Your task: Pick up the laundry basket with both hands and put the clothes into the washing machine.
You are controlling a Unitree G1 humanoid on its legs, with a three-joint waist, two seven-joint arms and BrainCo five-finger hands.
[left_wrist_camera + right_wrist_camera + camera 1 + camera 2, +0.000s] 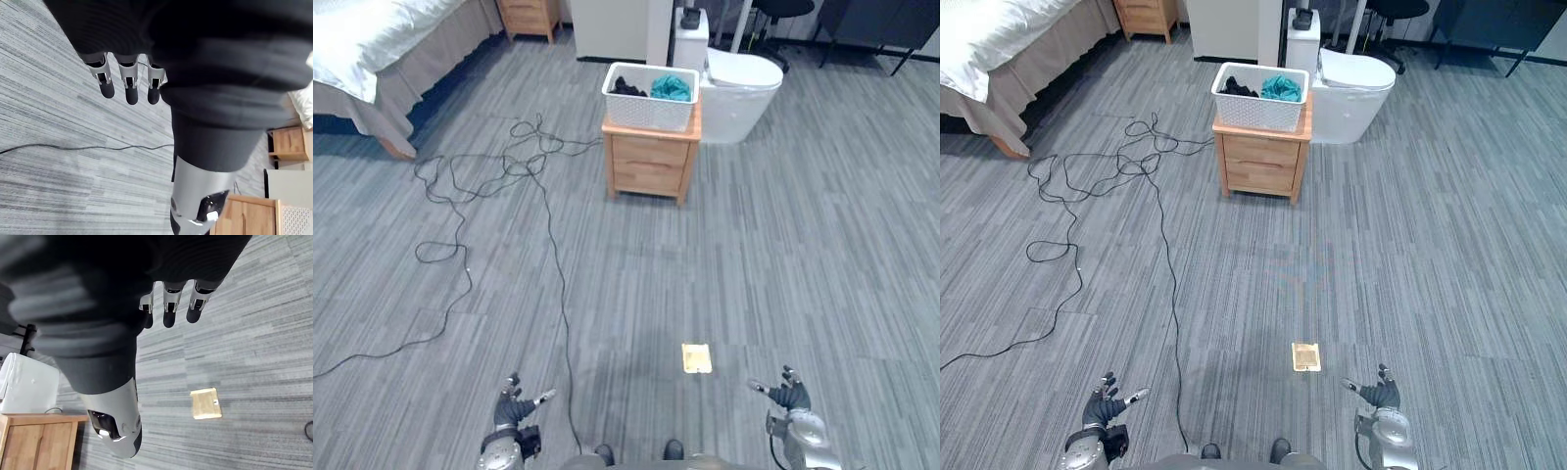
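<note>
A white perforated laundry basket (649,97) stands on a small wooden bedside cabinet (649,163) far ahead, holding a teal garment (672,88) and dark clothes (626,86). A white toilet (739,93) with a rounded lid sits just behind and right of the cabinet. My left hand (514,409) hangs low at the bottom left, fingers straight and holding nothing. My right hand (789,396) hangs at the bottom right, also open. Both are far from the basket.
A long black cable (489,176) tangles across the floor left of the cabinet and runs toward me. A small brass floor plate (696,358) lies between my hands. A bed (382,49) fills the far left; another wooden cabinet (529,18) stands behind it.
</note>
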